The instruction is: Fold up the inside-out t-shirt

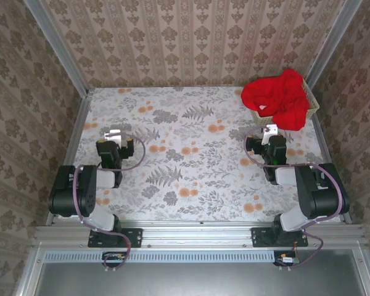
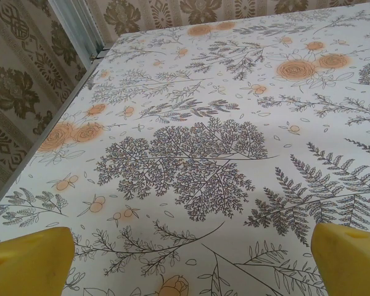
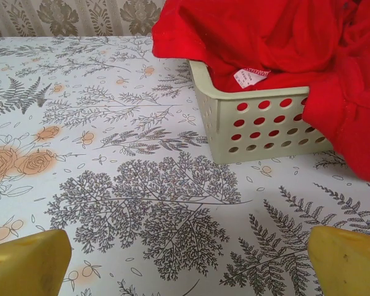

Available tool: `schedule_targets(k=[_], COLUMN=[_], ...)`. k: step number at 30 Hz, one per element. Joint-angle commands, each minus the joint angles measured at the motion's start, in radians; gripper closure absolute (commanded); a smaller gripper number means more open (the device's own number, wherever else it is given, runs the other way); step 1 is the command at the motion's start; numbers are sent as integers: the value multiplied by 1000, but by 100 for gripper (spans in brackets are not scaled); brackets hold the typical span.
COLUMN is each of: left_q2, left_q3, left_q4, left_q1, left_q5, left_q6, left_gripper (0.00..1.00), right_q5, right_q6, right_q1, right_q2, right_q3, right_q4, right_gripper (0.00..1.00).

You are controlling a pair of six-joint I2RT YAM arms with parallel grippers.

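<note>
The inside-out t-shirt (image 1: pixel 280 97) is being held bunched by the pale green basket (image 3: pixel 259 120), far right, spilling over its rim. The left gripper (image 1: pixel 116 137) and right gripper (image 1: pixel 270 132) are being held wide open, empty, the right facing the basket, probably for a first grab

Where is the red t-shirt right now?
In the top view the red t-shirt is bunched in the pale green basket at the far right corner of the table, spilling over its rim, just beyond the right gripper.
</note>
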Motion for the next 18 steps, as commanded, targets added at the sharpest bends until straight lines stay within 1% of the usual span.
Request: schedule_targets(k=[1, 18], left_q2=[-7, -6], left_q3=[7, 15], left_q4=[13, -2], left_q1=[1, 11], left_q5=[11, 22], left_q6=[7, -2], left_gripper=[0, 0], right_q5=[14, 14], right_q6=[10, 10], right_q1=[-5, -4], right_q2=[5, 5], right_q3=[-5, -6], right_q4=[23, 24], right_gripper=[0, 0])
